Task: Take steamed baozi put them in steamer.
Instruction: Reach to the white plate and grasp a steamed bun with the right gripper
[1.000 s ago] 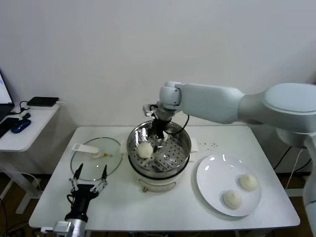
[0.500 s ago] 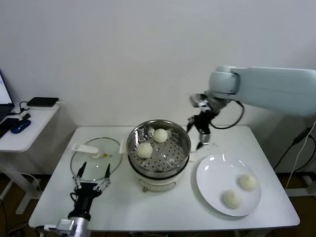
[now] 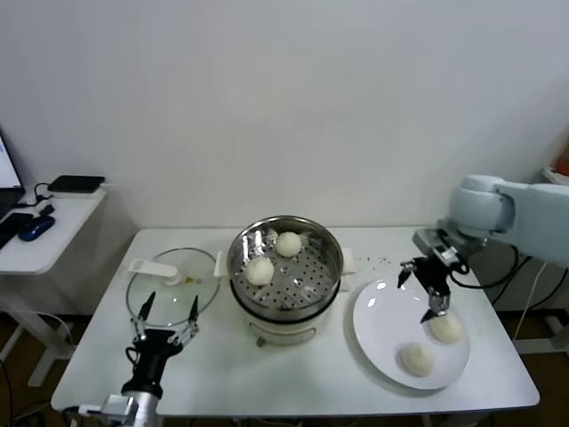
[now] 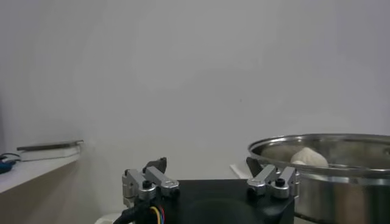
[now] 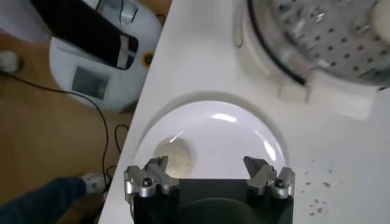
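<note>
Two cream-white baozi (image 3: 260,270) (image 3: 288,243) lie on the perforated floor of the steel steamer (image 3: 331,263) at the table's middle. Two more baozi (image 3: 446,329) (image 3: 417,359) lie on the white plate (image 3: 382,325) at the right. My right gripper (image 3: 420,291) is open and empty, hovering over the plate just above the farther baozi. The right wrist view shows one baozi (image 5: 175,156) on the plate (image 5: 231,137) by the open fingers. My left gripper (image 3: 164,316) is open and empty, held up at the front left by the glass lid.
A flat glass lid (image 3: 172,283) with a white handle lies left of the steamer. A side table (image 3: 40,240) with dark devices stands at the far left. The steamer rim (image 4: 317,143) with one baozi shows in the left wrist view.
My right gripper has let a baozi go in the steamer, swung right away from the pot and come over the plate. The steamer now holds two baozi. The left arm has not moved.
</note>
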### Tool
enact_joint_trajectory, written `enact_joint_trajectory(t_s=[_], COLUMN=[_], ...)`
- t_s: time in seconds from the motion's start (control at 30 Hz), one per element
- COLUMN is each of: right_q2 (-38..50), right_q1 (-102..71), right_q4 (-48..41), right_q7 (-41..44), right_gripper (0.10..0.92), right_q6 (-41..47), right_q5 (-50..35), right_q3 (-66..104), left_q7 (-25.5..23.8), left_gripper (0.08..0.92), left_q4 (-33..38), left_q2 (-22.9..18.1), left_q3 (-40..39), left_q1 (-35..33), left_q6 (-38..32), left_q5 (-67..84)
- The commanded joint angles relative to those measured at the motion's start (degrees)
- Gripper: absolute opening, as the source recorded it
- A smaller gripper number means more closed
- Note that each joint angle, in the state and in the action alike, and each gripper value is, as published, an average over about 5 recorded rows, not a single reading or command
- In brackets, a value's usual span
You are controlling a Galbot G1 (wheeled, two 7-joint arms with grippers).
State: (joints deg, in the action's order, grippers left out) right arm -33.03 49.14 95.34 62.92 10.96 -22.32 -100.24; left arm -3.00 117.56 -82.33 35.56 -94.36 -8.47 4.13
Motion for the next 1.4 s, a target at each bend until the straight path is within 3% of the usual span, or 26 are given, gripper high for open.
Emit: enact_joint_trajectory(t_s=[0.03,1.4], right_q2=[6.2,2.0], right_q1=[-14.7,-35.4], right_q4=[2.1,-8.0], right_q7=[-0.4,-2.0], right_gripper=[0.823,0.823], right_q6=[-1.0,-2.5], right_q5=[13.1,21.4], right_q3=[8.5,21.0], left_q7=[0.0,0.0], left_gripper=[0.823,0.823], left_q4=[0.0,-1.2], left_q2=[0.0,-0.7], left_q3=[0.2,0.2], left_q1=[-0.4,-1.2], left_q6=[-0.2,-0.4], left_q5=[-0.2,-0.8])
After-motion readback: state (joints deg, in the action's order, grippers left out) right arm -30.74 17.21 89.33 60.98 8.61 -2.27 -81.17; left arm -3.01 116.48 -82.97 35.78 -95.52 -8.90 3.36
